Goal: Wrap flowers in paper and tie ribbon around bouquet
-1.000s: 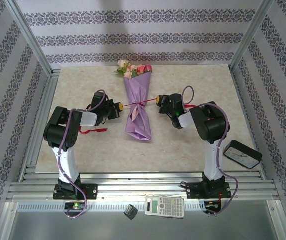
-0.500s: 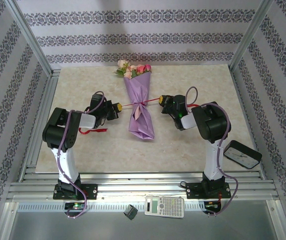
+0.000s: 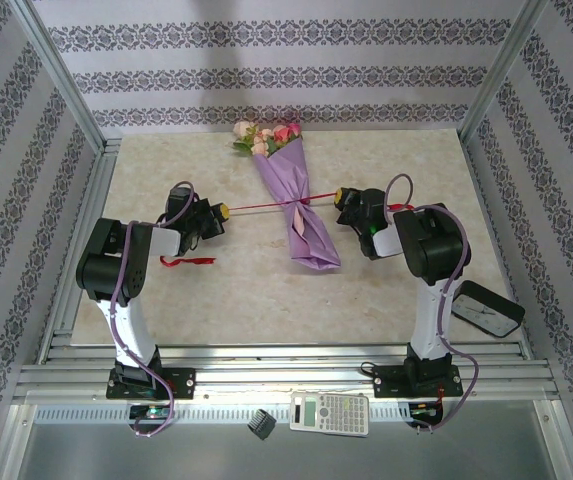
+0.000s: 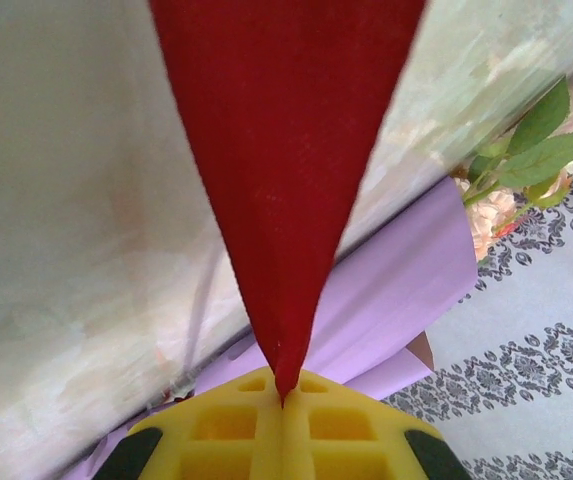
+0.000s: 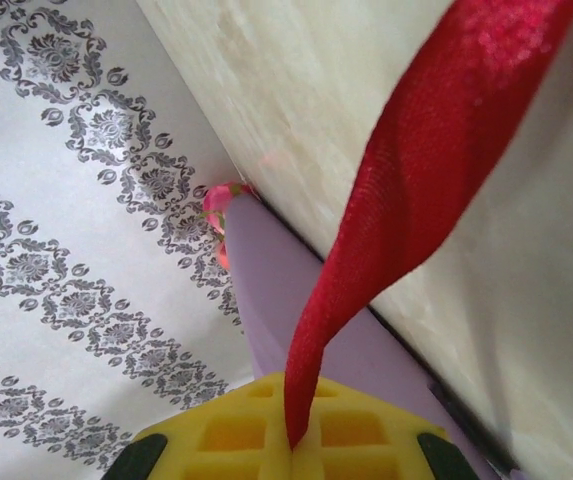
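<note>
The left tool point(image 3: 220, 211) and right tool point(image 3: 340, 197) each pinch tight an end of the narrow bright red ribbon point(image 3: 261, 207) cinched round the lilac paper-cone rose bouquet point(image 3: 288, 172) on the worktop point(image 3: 236, 300); uneven pulling could drag it sideways.

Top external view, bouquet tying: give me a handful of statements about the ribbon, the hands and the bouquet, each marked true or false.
1. The ribbon stretches from the left hand across the bouquet to the right hand. True.
2. The left hand is open. False: it is shut on the ribbon.
3. The flowers point toward the far wall. True.
4. The bouquet stands upright. False: it lies flat on the table.
5. The clock lies beside the left arm. False: it lies beside the right arm.
</note>
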